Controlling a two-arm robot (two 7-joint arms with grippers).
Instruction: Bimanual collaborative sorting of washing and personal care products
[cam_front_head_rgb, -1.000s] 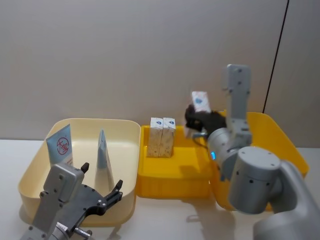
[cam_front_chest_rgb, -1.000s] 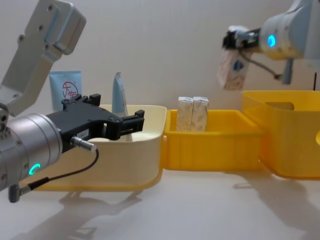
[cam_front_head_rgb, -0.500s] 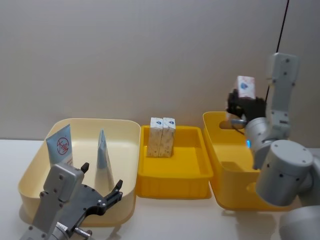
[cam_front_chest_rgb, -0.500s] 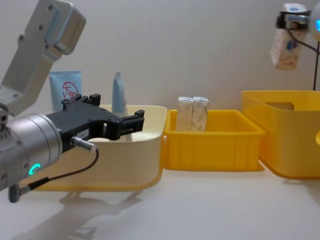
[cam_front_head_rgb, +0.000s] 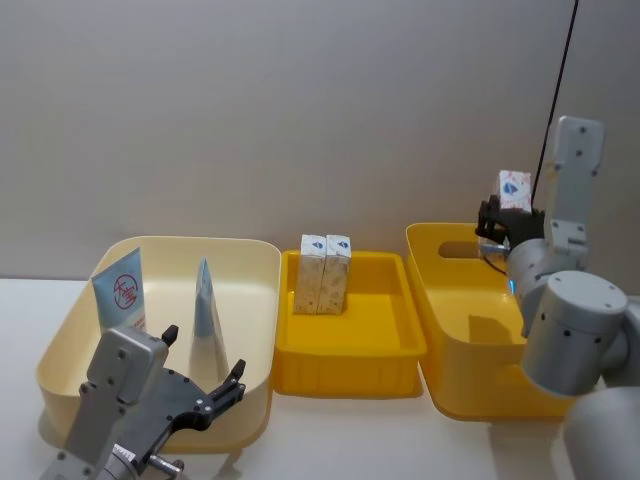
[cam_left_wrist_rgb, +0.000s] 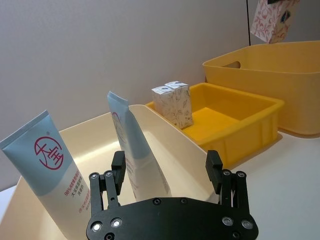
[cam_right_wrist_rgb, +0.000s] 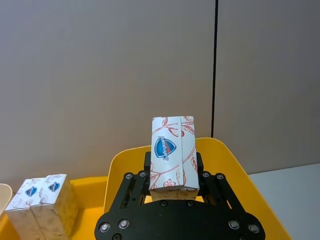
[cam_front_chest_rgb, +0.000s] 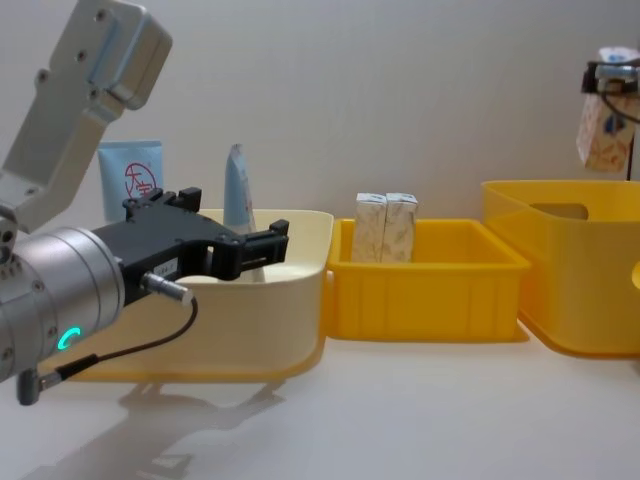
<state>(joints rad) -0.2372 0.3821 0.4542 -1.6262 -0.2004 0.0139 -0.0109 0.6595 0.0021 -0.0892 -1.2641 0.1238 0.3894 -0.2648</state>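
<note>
White carton (cam_right_wrist_rgb: 172, 152) with red-pink leaf print was found clamped upright between the fingers of your right gripper (cam_right_wrist_rgb: 173, 162); its blue shield badge read "Safeguard". You held it in the air above the inside of the deep yellow bin (cam_front_head_rgb: 440, 290), clear of the rim, with a grey arm link standing upright just to the right of it. Two cartons with beige print (cam_front_head_rgb: 325, 273), each bearing a small blue badge, stood touching side by side at the far left corner of the shallow yellow tray (cam_front_head_rgb: 345, 350). In the cream bin (cam_front_head_rgb: 255, 300), a pale blue tube (cam_left_wrist_rgb: 47, 155) with a red round logo leaned at the far left corner; the print beneath the logo was too small to read. A second pale blue tube (cam_left_wrist_rgb: 132, 150) stood near that bin's middle, seen edge-on. Your left gripper (cam_left_wrist_rgb: 166, 170) hovered at the cream bin's near edge, fingers spread wide, grasping nothing.
</note>
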